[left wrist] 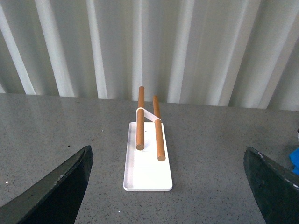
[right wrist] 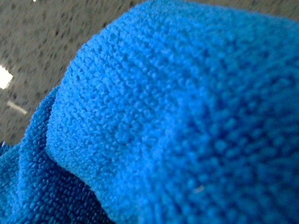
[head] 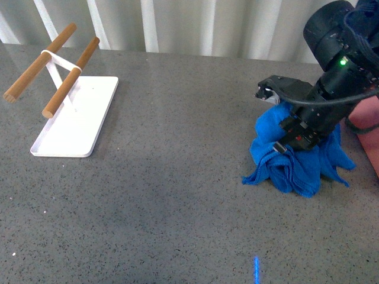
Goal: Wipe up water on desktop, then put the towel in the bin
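The bright blue towel [head: 294, 165] stands bunched in a heap on the grey speckled desktop [head: 177, 195] at the right. My right gripper [head: 296, 137] presses down into its top and is shut on the towel. In the right wrist view the towel [right wrist: 177, 116] fills almost the whole picture and hides the fingers. A part of the salmon-pink bin [head: 368, 121] shows at the right edge, just behind the arm. My left gripper [left wrist: 167, 150] is open above the desktop [left wrist: 219, 186] with nothing between its fingers [left wrist: 60, 186]; it does not show in the front view.
A flat white tray [head: 65, 139] carrying two wooden rods [head: 71, 77] stands at the left; in the left wrist view the tray [left wrist: 147, 179] lies straight ahead. A corrugated white wall [left wrist: 154, 46] closes the back. A blue light streak [head: 256, 269] marks the near desktop.
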Robot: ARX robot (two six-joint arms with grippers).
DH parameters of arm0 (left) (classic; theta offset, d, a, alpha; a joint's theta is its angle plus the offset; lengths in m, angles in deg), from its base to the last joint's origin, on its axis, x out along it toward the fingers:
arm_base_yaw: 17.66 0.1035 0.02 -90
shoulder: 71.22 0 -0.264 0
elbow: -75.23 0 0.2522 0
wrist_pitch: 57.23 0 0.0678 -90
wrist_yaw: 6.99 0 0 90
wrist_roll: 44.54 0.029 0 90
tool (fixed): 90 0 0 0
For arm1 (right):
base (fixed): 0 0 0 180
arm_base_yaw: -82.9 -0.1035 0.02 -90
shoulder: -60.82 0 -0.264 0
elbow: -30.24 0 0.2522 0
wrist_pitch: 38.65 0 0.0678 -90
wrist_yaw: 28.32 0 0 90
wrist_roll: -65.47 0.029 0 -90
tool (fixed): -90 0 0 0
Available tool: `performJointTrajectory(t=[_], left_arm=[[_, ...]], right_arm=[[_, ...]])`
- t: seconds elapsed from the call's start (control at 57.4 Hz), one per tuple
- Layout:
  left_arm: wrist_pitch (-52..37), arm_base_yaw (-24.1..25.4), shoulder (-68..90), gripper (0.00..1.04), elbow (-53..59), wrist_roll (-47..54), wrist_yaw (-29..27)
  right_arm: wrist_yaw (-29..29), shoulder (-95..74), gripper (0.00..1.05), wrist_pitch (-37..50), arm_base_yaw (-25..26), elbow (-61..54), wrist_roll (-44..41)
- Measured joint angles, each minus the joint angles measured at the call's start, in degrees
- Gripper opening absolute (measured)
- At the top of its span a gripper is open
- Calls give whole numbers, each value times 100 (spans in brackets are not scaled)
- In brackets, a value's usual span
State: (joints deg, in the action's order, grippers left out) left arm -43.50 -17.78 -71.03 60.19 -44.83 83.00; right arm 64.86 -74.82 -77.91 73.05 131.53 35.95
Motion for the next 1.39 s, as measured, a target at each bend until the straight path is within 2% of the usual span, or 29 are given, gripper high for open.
performJointTrajectory(t=[0.279, 0.488, 0.627, 0.819, 0.958, 1.098, 1.254, 1.394], left_arm=[[0, 0, 0, 98, 0, 0, 0], [0, 0, 0, 98, 0, 0, 0], [0, 0, 0, 98, 0, 2, 0], [0, 0, 0, 98, 0, 2, 0], [0, 0, 0, 98, 0, 2, 0], [0, 0, 0, 98, 0, 2, 2], [0, 0, 0, 98, 0, 2, 0], [0, 0, 0, 98, 0, 2, 0]], right_arm=[[-203, -763, 4, -243, -398, 1528, 127], [173, -1102, 4, -358, -896, 2299, 413], [424, -1064, 4, -332, -1287, 2280, 586], [632, -463, 4, 44, -1604, 1331, 765], [417, 448, 4, 238, -1609, 564, 966], [79, 1364, 4, 179, -1475, 413, 1014], [-229, 2361, 4, -317, -1200, 833, 1088], [-791, 2756, 4, -855, -813, 1405, 1215]])
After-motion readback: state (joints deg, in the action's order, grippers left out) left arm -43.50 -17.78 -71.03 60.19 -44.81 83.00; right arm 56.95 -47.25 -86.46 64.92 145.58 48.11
